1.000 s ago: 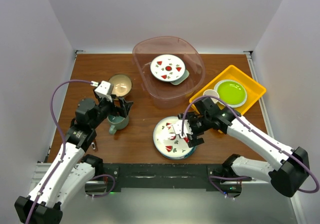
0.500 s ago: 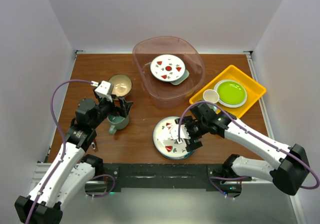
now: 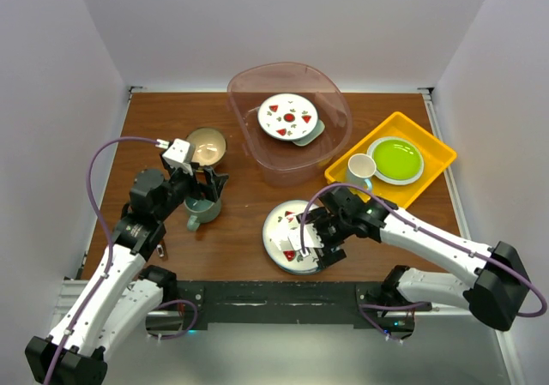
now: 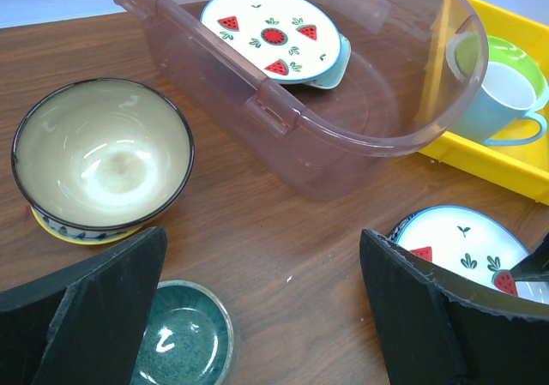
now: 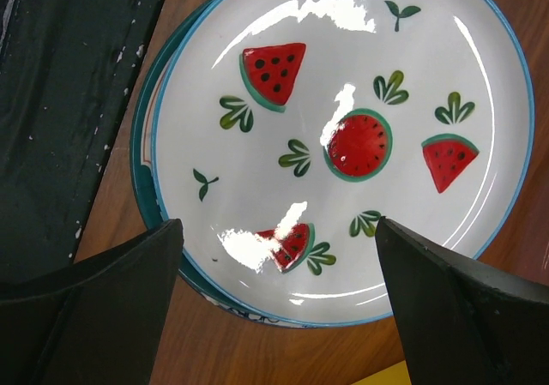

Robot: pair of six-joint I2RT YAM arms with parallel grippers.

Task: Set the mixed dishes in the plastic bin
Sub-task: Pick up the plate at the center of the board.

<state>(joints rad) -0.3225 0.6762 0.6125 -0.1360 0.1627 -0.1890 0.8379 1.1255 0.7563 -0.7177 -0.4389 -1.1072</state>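
The right gripper (image 3: 310, 241) hangs over the watermelon plate (image 5: 343, 59) with its 2 fingers spread wide and the plate's edge between them. I cannot tell if they touch it. The plate is white and blue-rimmed, with 3 red slices showing around 1 round melon. It is stacked on a teal-edged plate (image 5: 144, 171), well apart from the plastic bin (image 3: 288, 66). The left gripper (image 3: 210, 183), also spread, is high above the table.
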